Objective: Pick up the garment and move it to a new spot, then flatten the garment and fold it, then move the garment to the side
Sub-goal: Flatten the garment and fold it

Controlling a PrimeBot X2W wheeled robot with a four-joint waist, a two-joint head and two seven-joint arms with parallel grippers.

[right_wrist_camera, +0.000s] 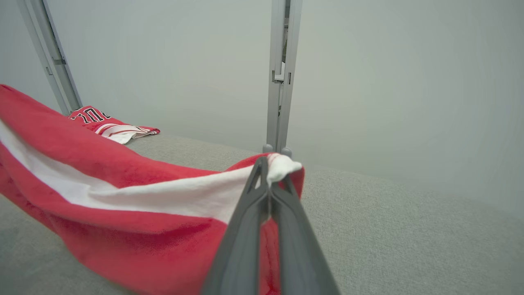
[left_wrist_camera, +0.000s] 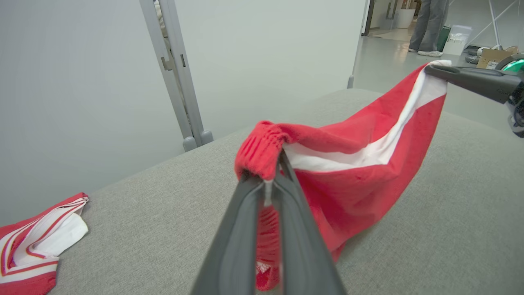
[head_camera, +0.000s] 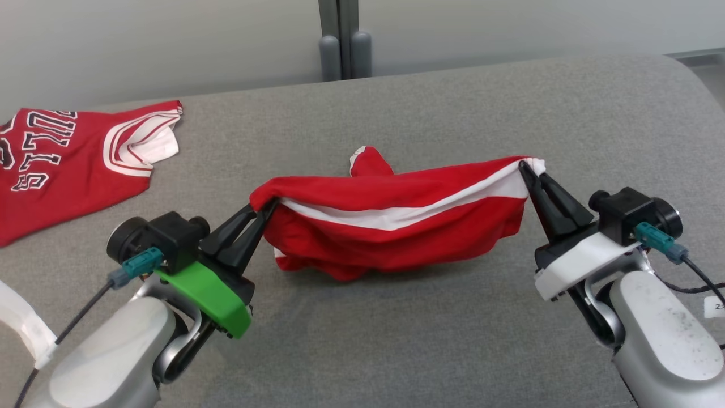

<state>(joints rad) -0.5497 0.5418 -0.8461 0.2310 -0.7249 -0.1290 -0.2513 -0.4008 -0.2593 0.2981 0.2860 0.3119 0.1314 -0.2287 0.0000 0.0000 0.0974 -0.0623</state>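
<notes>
Red garment (head_camera: 396, 221) hangs slung between both arms, belly sagging onto or just off the grey tabletop (head_camera: 453, 340). Left fingers (head_camera: 249, 238) clamped on one end, right fingers (head_camera: 552, 207) on the striped corner. Pick-up step, I judge; next I carry it across, both ends level.

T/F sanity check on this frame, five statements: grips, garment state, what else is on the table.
1. The left gripper and right gripper are both shut on the red garment. True.
2. A lettered red jersey lies at the left of the grey table. True.
3. The garment lies flat on the table. False: it hangs bunched between the two grippers.
4. The right gripper pinches the jersey. False: the jersey lies apart, untouched.
5. A white stripe runs along the garment. True.
</notes>
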